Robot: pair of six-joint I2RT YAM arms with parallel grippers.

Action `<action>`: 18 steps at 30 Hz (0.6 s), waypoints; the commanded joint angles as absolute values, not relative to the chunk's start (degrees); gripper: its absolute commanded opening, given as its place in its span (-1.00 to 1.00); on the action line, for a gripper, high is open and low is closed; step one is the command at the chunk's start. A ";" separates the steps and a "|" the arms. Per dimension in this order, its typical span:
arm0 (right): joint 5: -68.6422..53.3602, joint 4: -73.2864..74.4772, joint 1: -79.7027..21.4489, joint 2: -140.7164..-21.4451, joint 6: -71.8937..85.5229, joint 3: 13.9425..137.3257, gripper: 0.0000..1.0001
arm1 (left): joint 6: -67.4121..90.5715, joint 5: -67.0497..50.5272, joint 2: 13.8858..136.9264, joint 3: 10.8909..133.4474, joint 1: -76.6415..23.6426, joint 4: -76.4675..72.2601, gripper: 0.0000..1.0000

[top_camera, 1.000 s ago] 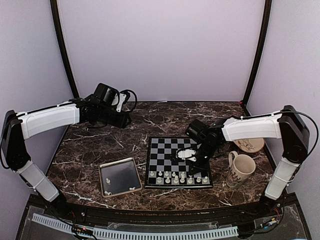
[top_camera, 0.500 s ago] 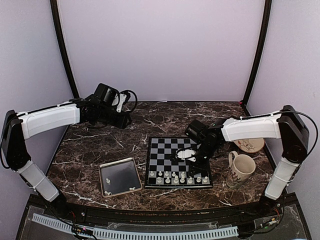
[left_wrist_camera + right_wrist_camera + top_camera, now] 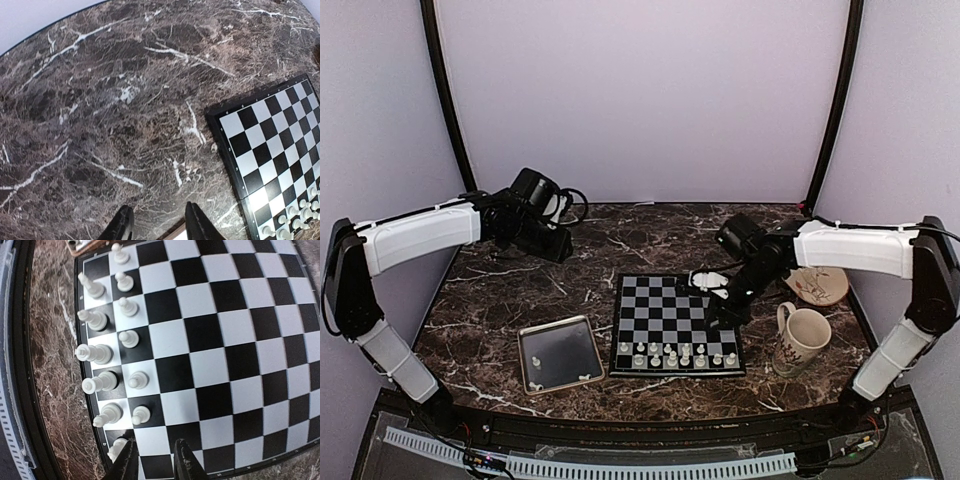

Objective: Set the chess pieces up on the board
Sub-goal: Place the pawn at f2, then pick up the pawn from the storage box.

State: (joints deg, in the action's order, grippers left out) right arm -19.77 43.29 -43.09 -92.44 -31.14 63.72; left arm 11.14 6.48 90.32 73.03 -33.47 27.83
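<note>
Chess pieces (image 3: 675, 355) stand in two rows along the near edge of the chessboard (image 3: 665, 305), which lies near the counter's (image 3: 500, 290) front edge. A few more of them lie in the metal tray (image 3: 552, 325) just left of it. The right end effector (image 3: 155, 465) hangs over the board's right part, toward its near side, jaws partly apart and empty. The left end effector (image 3: 159, 227) hovers over the counter's far left, jaws parted, gripping nothing. A mug (image 3: 802, 338) stands right of the board.

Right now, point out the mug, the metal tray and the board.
mug (image 3: 803, 338): top external view, on its side wall.
metal tray (image 3: 560, 352): top external view, on its bare floor.
board (image 3: 665, 310): top external view, on its empty middle squares.
</note>
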 commanded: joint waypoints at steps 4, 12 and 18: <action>-27.46 37.25 -35.17 -84.88 -31.07 59.16 -0.47 | 20.68 4.32 85.65 67.22 -33.22 44.53 -0.31; -28.78 31.31 -29.72 -80.85 -30.70 53.90 -0.47 | 25.25 -2.15 83.41 58.98 -34.63 52.78 -0.32; -27.77 29.70 -28.54 -79.11 -30.33 52.48 -0.47 | 25.42 -4.64 85.14 56.89 -39.12 54.32 -0.32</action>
State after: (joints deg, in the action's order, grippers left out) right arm -27.14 32.93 -29.19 -80.88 -30.85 53.30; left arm 24.10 -1.63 85.58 58.06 -36.67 50.72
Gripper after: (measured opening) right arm 0.264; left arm 0.346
